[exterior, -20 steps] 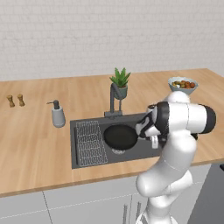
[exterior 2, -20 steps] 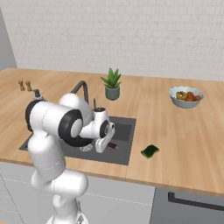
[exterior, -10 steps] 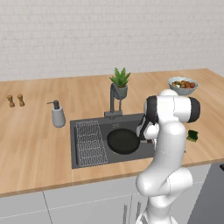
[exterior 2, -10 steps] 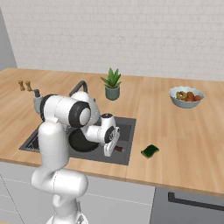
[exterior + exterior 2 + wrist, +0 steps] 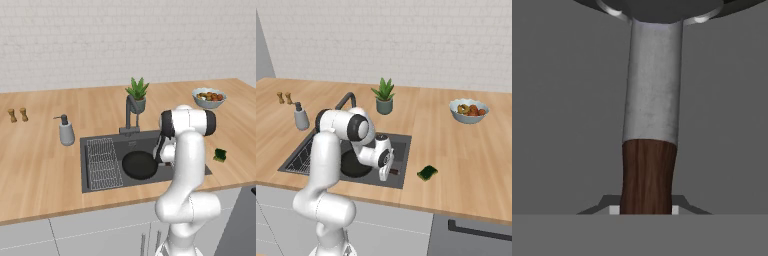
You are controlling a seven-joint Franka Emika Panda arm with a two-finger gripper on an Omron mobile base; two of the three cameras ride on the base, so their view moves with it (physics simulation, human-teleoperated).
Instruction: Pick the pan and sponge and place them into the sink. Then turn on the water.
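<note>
In the hand view the gripper (image 5: pixel 646 210) is clamping tight on the brown wooden end of the pan's handle (image 5: pixel 647 175), and that handle is running straight away from the jaws along the line the hand is looking, turning to grey metal before meeting the pan's rim at the far edge of the picture. The pan (image 5: pixel 139 165) is sitting low in the right half of the sink (image 5: pixel 100 186), beside the wire rack (image 5: pixel 103 161), with its handle pointing toward the arm's side of the basin; whether its base is already resting on the sink floor is hard to judge. The fingertips themselves are barely showing below the wood, and in the right base view the wrist is covering most of the handle. Judging from this, the pan is nearly delivered, and letting go looks like the next step. Further right, the sponge (image 5: pixel 427 173) is lying on the wooden counter (image 5: pixel 456 150) just beside the sink's right edge, apart from the gripper, lying slightly askew to the sink's edge. Behind the basin the faucet (image 5: pixel 131 112) is standing dry, no water running.
</note>
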